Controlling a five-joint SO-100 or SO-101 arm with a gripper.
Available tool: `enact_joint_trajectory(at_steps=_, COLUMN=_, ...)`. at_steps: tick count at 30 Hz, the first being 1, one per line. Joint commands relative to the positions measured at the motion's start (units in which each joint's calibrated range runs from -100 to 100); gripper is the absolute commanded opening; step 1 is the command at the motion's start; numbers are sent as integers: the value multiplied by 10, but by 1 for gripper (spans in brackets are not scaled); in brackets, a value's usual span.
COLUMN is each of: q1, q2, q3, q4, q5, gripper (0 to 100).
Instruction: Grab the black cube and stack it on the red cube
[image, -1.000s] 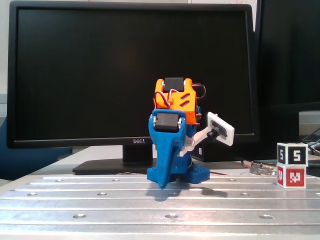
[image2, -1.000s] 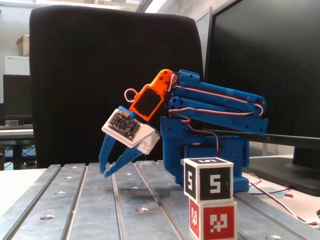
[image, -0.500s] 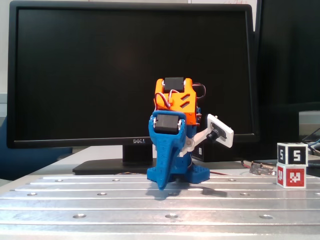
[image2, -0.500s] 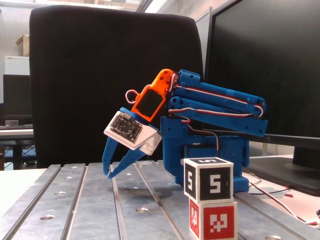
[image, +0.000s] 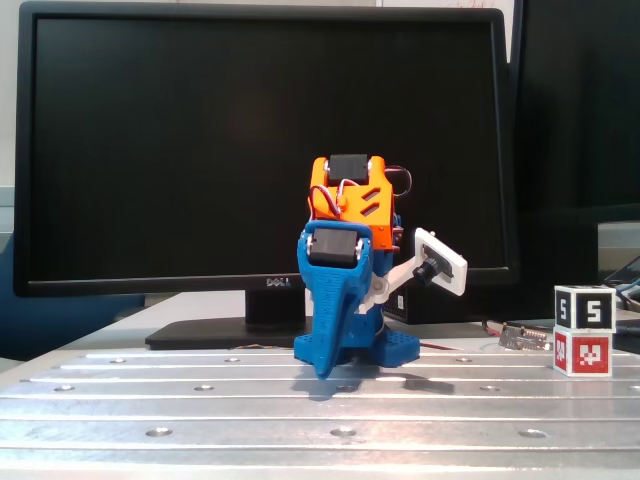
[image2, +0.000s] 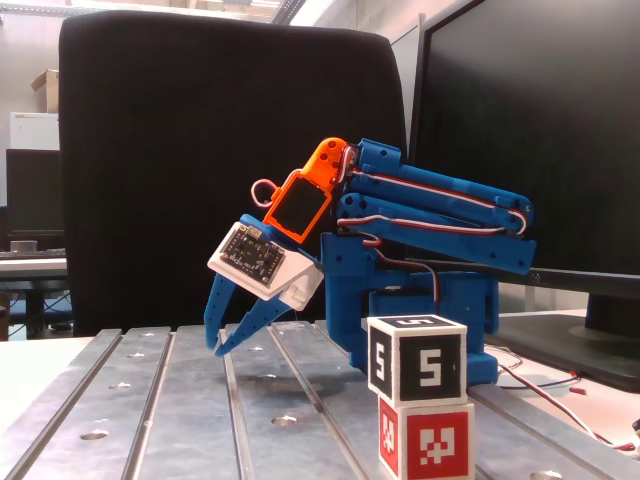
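Black cube (image2: 417, 357): sits squarely on top of the red cube (image2: 424, 439), faces roughly flush, marker "5" toward the camera; also seen stacked in a fixed view (image: 585, 307).
Red cube: on the slotted metal table (image2: 150, 400), near its front right edge in a fixed view (image: 582, 352); near the right edge in the other.
Pincer (image2: 222, 345): blue fingers point down at the table, tips close together with only a thin gap, holding nothing; effectively closed and empty.
Arm (image2: 430, 215): folded low over its blue base, well apart from the stack, toward the table's middle.
Stage, judged: stack looks done; the step in hand reads as retreat and park.
Doing it well: keep the fingertips off the table surface, since they hang just above it. Keep any swing away from the cubes' side. Slow, small joint moves, as a knock to the table could shake the top cube.
Risk: top cube rests loose on 1 small face; a nudge tips it.
Background: dark monitor (image: 260, 150) behind the arm; black chair back (image2: 220, 150).
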Motion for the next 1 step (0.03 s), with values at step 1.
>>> enact_joint_trajectory(at_steps=1, q1=-3, q2=5, q3=1, q4=7, q5=1, gripper=1)
